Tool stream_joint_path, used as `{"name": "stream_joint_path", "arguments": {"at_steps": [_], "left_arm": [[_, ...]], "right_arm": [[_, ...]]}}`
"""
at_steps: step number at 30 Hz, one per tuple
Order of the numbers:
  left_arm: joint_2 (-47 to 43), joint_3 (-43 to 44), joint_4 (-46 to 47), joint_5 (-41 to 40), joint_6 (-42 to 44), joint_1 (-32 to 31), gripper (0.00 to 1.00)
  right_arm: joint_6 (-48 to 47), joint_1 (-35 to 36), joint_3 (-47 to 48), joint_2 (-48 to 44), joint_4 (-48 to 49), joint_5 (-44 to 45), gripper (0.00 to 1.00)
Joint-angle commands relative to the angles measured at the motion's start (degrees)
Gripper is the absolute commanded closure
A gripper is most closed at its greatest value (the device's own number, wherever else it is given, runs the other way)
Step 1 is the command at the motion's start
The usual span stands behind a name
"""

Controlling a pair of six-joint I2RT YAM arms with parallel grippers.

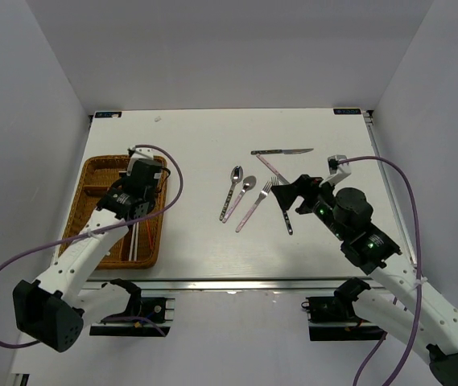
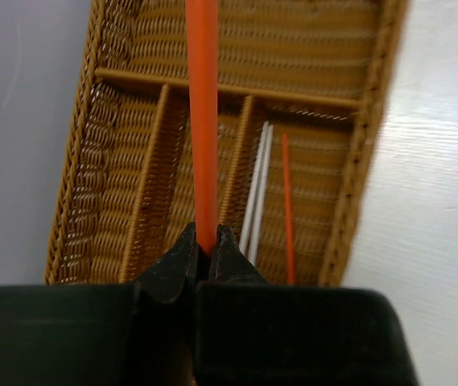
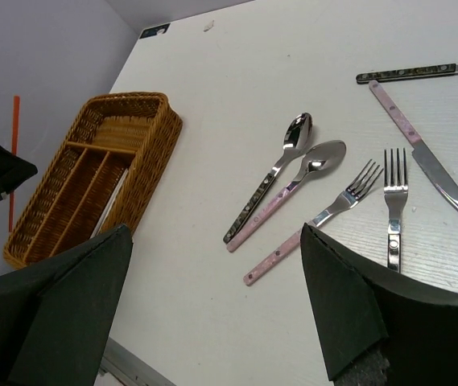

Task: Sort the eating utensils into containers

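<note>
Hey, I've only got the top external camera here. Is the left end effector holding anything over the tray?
Observer: Yes. The left wrist view shows the left end effector shut on a red chopstick, held above the wicker tray.
Operator: What's lying in the tray right now?
Observer: Two white chopsticks and a second red chopstick lie together in the rightmost long slot of that view.
Operator: And the other arm?
Observer: Its wrist view shows the right end effector open and empty above the table.
</note>
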Motion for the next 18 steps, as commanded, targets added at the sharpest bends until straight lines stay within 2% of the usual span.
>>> {"name": "stream_joint_path", "arguments": {"at_steps": [1,7,10,14,16,18], "left_arm": [[0.6,-1.6,4.1,3.0,5.0,3.5,1.0],[4.8,-4.0,5.4,6.0,4.3,4.8,1.0],[5.0,-7.0,7.9,6.8,3.4,4.8,0.91],[5.6,-10.2,10.0,7.0,2.0,4.8,0.85],[6.7,-10.0,9.5,7.7,1.9,4.8,0.86],[8.1,-9.9,9.7,7.0,1.5,4.8,0.79]], "right_arm": [[-2.7,-0.1,-0.3,-0.3,2.1,-0.8,0.11],[-3.4,0.0,-2.9,-1.1,4.7,-0.9,0.11],[-4.0,-0.1,-3.3,-0.5,5.2,-0.6,0.11],[-4.7,-0.2,-2.9,0.5,5.2,-0.9,0.11],[-4.8,-0.3,-2.6,0.8,5.4,-1.1,0.11],[-4.7,-0.3,-2.5,1.0,5.6,-1.4,0.11]]}}
